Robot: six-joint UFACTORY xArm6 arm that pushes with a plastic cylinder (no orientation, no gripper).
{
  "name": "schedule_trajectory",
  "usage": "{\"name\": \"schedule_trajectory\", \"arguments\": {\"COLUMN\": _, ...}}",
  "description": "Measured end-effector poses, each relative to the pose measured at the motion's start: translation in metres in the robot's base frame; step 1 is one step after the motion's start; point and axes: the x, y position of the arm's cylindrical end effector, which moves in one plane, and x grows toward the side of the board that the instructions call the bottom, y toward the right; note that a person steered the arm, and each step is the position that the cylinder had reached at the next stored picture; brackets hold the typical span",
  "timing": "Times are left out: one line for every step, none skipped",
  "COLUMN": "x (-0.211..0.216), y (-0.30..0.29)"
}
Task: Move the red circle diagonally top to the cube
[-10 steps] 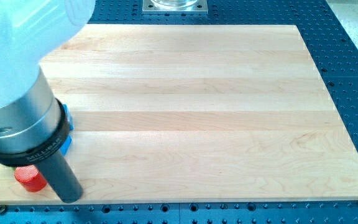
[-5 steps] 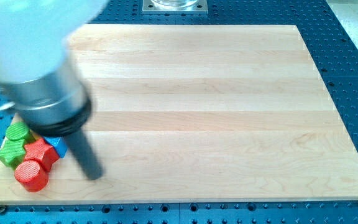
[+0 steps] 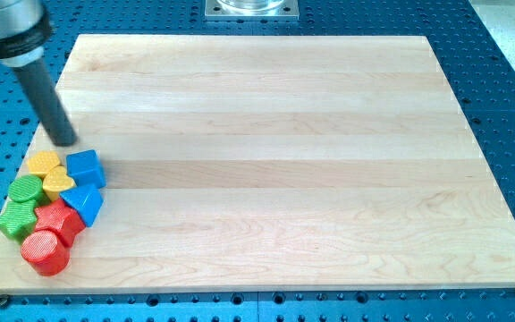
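The red circle (image 3: pixel 45 251), a short red cylinder, stands at the view's bottom left corner of the wooden board (image 3: pixel 275 161). The blue cube (image 3: pixel 85 167) sits above and to the right of it, at the top right of a tight cluster of blocks. My tip (image 3: pixel 63 139) rests on the board just above the cluster, up and to the left of the blue cube, touching no block.
The cluster also holds a red block (image 3: pixel 59 220), a blue triangular block (image 3: pixel 84 203), a yellow heart (image 3: pixel 58 182), another yellow block (image 3: pixel 43 162), a green round block (image 3: pixel 26 190) and a green star (image 3: pixel 14 218). Blue perforated table surrounds the board.
My tip has moved from the bottom edge beside the red circle up and to the left, to above the cluster. The arm no longer covers the blocks. The blocks have not visibly moved.
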Motion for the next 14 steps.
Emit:
{"name": "schedule_trajectory", "arguments": {"x": 0.027, "y": -0.030}}
{"name": "schedule_trajectory", "arguments": {"x": 0.034, "y": -0.031}}
{"name": "schedule_trajectory", "arguments": {"x": 0.094, "y": -0.030}}
{"name": "schedule_trajectory", "arguments": {"x": 0.160, "y": -0.030}}
{"name": "schedule_trajectory", "arguments": {"x": 0.189, "y": -0.018}}
{"name": "schedule_trajectory", "arguments": {"x": 0.191, "y": 0.032}}
{"name": "schedule_trajectory", "arguments": {"x": 0.184, "y": 0.063}}
{"name": "schedule_trajectory", "arguments": {"x": 0.174, "y": 0.078}}
{"name": "schedule_trajectory", "arguments": {"x": 0.184, "y": 0.099}}
{"name": "schedule_trajectory", "arguments": {"x": 0.169, "y": 0.100}}
{"name": "schedule_trajectory", "arguments": {"x": 0.155, "y": 0.107}}
{"name": "schedule_trajectory", "arguments": {"x": 0.165, "y": 0.105}}
{"name": "schedule_trajectory", "arguments": {"x": 0.179, "y": 0.070}}
{"name": "schedule_trajectory", "arguments": {"x": 0.183, "y": 0.044}}
